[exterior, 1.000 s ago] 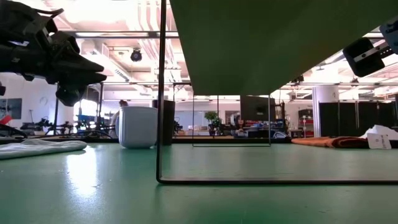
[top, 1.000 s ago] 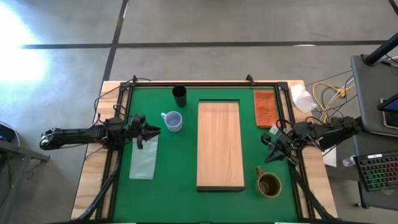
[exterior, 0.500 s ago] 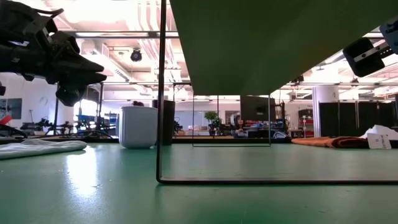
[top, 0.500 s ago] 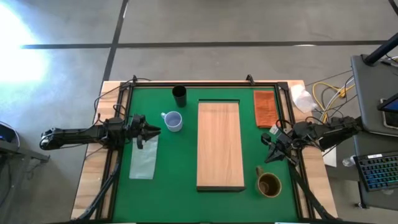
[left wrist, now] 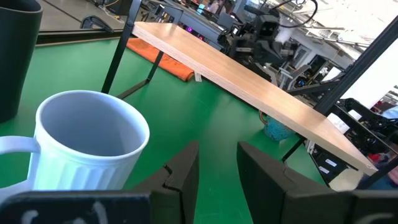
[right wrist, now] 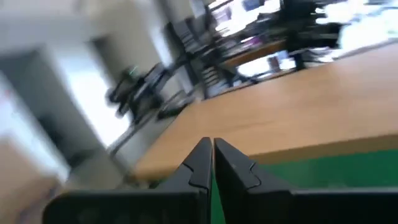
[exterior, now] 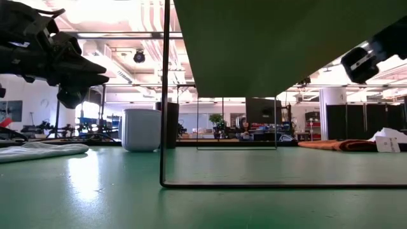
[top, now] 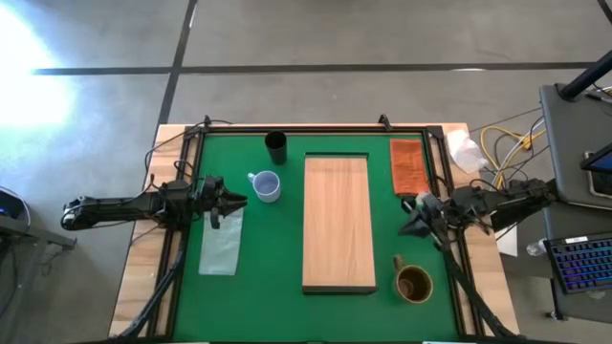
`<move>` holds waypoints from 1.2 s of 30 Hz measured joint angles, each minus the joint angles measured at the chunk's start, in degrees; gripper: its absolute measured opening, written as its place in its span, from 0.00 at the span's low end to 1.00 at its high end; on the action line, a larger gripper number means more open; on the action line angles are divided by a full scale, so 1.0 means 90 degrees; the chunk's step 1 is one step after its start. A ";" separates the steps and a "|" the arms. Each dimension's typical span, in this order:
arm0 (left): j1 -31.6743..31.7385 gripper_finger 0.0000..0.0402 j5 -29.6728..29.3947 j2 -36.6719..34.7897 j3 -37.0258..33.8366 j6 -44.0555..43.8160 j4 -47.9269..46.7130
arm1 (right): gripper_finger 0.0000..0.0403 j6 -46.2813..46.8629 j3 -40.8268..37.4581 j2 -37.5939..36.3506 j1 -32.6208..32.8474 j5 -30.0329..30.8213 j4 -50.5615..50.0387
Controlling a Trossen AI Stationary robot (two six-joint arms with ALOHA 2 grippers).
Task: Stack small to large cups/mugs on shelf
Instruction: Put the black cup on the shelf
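Note:
The pale blue-white mug [top: 267,185] stands upright on the green table, left of the light-wood shelf [top: 338,224]. It also shows in the left wrist view [left wrist: 87,146] and the low view [exterior: 141,129]. The black tumbler [top: 276,146] stands at the far edge. The brown-olive mug [top: 414,284] stands near the shelf's near right corner. The shelf rests on thin black legs [exterior: 164,95]. My left gripper [top: 239,201] is open, just left of the pale mug, touching nothing. My right gripper [top: 405,227] is shut and empty, right of the shelf, above the brown mug's far side.
An orange-red cloth [top: 407,167] lies at the far right. A pale green cloth [top: 221,239] lies under my left gripper. A black frame [top: 316,128] runs round the green mat. Cables and a white wad [top: 466,150] lie beyond the table's right edge.
My right gripper has gone a little toward the table's far edge and has turned from slanting toward the near edge to pointing level at the shelf's right side. Its fingers stay shut.

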 joint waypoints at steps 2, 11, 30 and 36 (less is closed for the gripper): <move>0.0000 0.23 -0.0002 0.0000 -0.0001 0.0002 0.0001 | 0.02 0.1000 0.0002 0.0003 -0.0002 0.0412 0.0000; 0.0000 0.23 -0.0002 0.0000 -0.0001 0.0002 0.0001 | 0.02 0.4724 0.0001 0.0030 0.0000 0.1129 0.0503; -0.0001 0.23 -0.0002 0.0000 0.0000 0.0001 0.0000 | 0.10 0.1504 0.1419 0.0945 0.0000 0.2418 0.4269; -0.0002 0.23 -0.0001 0.0000 -0.0001 0.0002 0.0001 | 0.23 0.0472 0.3799 0.2361 -0.0002 0.2403 0.1252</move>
